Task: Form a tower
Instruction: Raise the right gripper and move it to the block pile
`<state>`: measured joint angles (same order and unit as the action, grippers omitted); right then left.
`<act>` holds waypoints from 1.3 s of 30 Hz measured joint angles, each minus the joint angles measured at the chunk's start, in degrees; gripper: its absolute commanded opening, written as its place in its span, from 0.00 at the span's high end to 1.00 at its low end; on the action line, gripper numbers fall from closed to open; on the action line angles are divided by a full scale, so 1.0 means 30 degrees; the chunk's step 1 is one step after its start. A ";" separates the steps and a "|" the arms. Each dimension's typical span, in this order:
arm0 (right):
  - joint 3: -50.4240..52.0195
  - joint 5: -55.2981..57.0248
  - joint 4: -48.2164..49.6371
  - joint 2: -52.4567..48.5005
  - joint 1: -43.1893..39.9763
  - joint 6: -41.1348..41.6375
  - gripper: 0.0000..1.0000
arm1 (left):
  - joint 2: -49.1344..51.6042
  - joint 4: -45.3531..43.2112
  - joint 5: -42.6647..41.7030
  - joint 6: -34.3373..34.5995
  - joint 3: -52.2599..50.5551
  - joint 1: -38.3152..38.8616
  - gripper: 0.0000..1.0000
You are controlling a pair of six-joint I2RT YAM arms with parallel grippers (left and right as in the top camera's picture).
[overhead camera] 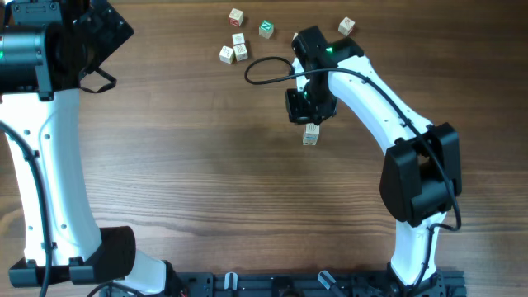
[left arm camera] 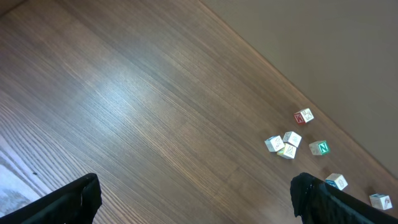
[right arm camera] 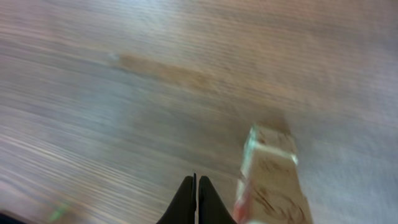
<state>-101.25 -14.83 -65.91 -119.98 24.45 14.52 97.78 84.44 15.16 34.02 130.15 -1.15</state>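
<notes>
The tower (overhead camera: 311, 134) is a narrow stack of pale letter cubes standing right of the table's middle. In the right wrist view the tower (right arm camera: 270, 180) shows blurred, with greenish and reddish edges. It stands just right of my right gripper (right arm camera: 196, 200), whose fingers are pressed together with nothing between them. From overhead the right gripper (overhead camera: 308, 111) hovers just behind the tower, and contact cannot be judged. My left gripper (left arm camera: 196, 202) is open and empty, far off at the table's back left.
Several loose cubes lie at the back: a cluster (overhead camera: 233, 51), a green-lettered cube (overhead camera: 266, 30), a red-lettered cube (overhead camera: 236, 16) and one at the far right (overhead camera: 346, 26). The right arm's black cable (overhead camera: 264, 70) loops over the table near them.
</notes>
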 measured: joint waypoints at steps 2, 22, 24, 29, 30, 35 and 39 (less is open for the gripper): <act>-0.0911 -0.0233 0.0430 0.0000 0.0000 -0.0561 0.66 | 0.0000 -0.0007 0.0000 0.0000 0.0000 0.0000 0.00; -0.4911 0.5180 0.9413 -0.6521 -0.4167 0.3555 0.40 | 0.0000 0.0000 0.0000 0.0000 0.0000 0.0000 0.00; -0.4911 0.5391 0.9792 -0.6717 -0.4167 0.4233 0.45 | 0.0000 -0.0007 0.0000 0.0000 0.0000 0.0000 0.00; -0.4911 0.5967 0.9894 -0.6863 -0.4167 0.5450 0.70 | 0.0000 0.0000 0.0000 0.0000 0.0000 0.0000 0.00; -0.4911 0.6040 0.9799 -0.6863 -0.4167 0.5486 0.71 | 0.0000 0.0000 0.0000 0.0000 0.0000 0.0000 0.00; -0.5056 0.6266 0.9122 -0.6863 -0.4167 0.5202 0.75 | 0.0000 0.0000 0.0000 0.0000 0.0000 0.0000 0.00; -0.5697 0.6324 0.6943 -0.6834 -0.4167 0.4415 0.79 | 0.0000 -0.0007 0.0000 0.0000 0.0000 0.0000 0.00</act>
<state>-118.34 4.14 -45.08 -140.49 11.94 27.77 97.78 84.42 15.16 34.02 130.15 -1.15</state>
